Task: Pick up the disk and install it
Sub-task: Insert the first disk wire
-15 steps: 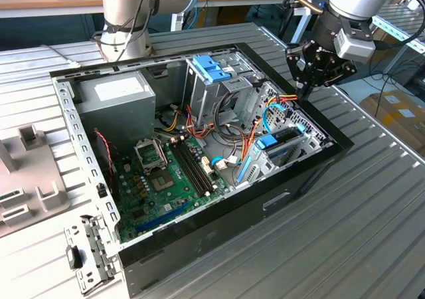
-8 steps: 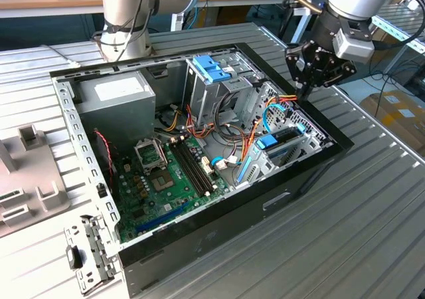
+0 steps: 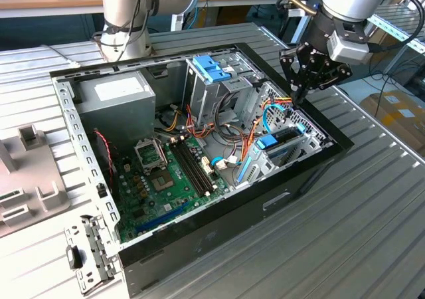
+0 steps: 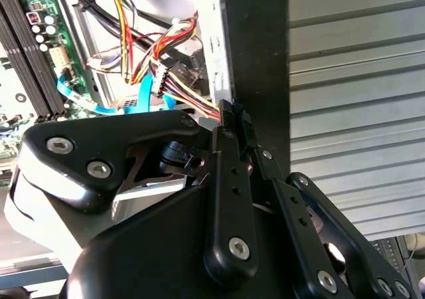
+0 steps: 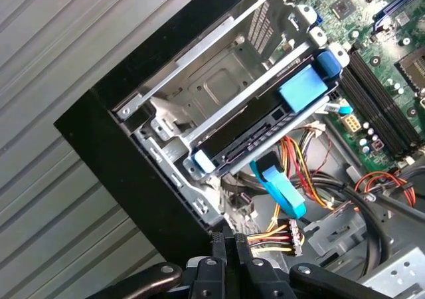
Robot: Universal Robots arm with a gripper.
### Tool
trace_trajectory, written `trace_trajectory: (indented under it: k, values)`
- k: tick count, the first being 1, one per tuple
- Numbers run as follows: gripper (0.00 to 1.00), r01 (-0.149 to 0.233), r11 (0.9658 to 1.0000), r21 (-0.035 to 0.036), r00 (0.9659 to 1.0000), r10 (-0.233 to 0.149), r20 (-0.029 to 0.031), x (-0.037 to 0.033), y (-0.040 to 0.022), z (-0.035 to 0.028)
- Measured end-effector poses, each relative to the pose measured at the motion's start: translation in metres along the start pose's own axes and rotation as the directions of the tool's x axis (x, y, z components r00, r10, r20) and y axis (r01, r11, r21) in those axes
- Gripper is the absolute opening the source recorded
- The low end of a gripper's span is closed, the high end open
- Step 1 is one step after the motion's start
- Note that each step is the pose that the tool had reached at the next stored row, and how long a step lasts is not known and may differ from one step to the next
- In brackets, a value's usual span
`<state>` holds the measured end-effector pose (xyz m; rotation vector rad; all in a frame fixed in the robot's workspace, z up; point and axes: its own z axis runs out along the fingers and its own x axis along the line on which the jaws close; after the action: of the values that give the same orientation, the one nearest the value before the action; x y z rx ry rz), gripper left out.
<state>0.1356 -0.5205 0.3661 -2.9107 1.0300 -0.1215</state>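
Disk (image 5: 265, 123): seated in the metal drive bay (image 5: 219, 80) at the front corner of the open computer case (image 3: 292, 179), blue rails along its sides and a blue tab at its inner end; in the exterior view it lies at (image 3: 282, 141).
End effector (image 3: 300, 98): fingers closed on a bundle of coloured wires, tips hanging just above the case's rim beside the bay; in both wrist views the closed fingers (image 4: 232, 123) sit over the case's black edge.
Cables (image 5: 292, 199): a blue ribbon and coloured wires crowd the space right beside the disk.
Motherboard (image 3: 172, 173): farther inside the case, well apart from the end effector.
Bench (image 3: 372, 219): ribbed metal, bare beyond the case's outer wall.
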Motion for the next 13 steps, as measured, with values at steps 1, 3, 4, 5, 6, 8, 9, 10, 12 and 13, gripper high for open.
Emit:
trace_trajectory:
  k: [1,3,4,5,6,8,9,10,12,13]
  values:
    - [0.17,0.000,1.0000,0.0000,1.0000,0.000,-0.0001,-0.0013,0.0016,-0.0002]
    - [0.17,0.000,1.0000,0.0001,1.0000,0.000,-0.0001,-0.0039,0.0047,-0.0006]
    - [0.17,0.000,1.0000,0.0001,1.0000,0.000,-0.0002,-0.0062,0.0070,-0.0009]
    - [0.17,0.000,1.0000,0.0002,1.0000,0.000,-0.0002,-0.0075,0.0083,-0.0011]
    - [0.17,0.000,1.0000,0.0003,1.0000,0.000,-0.0003,-0.0102,0.0109,-0.0014]
    - [0.17,0.000,1.0000,0.0004,1.0000,0.000,-0.0004,-0.0138,0.0142,-0.0018]
    - [0.17,0.000,1.0000,0.0004,1.0000,0.000,-0.0005,-0.0163,0.0164,-0.0022]
    - [0.17,0.000,1.0000,0.0004,1.0000,0.000,-0.0005,-0.0179,0.0178,-0.0024]
    - [0.17,0.000,1.0000,0.0005,1.0000,0.000,-0.0006,-0.0213,0.0211,-0.0028]
    - [0.17,0.000,1.0000,0.0006,1.0000,0.000,-0.0007,-0.0226,0.0227,-0.0030]
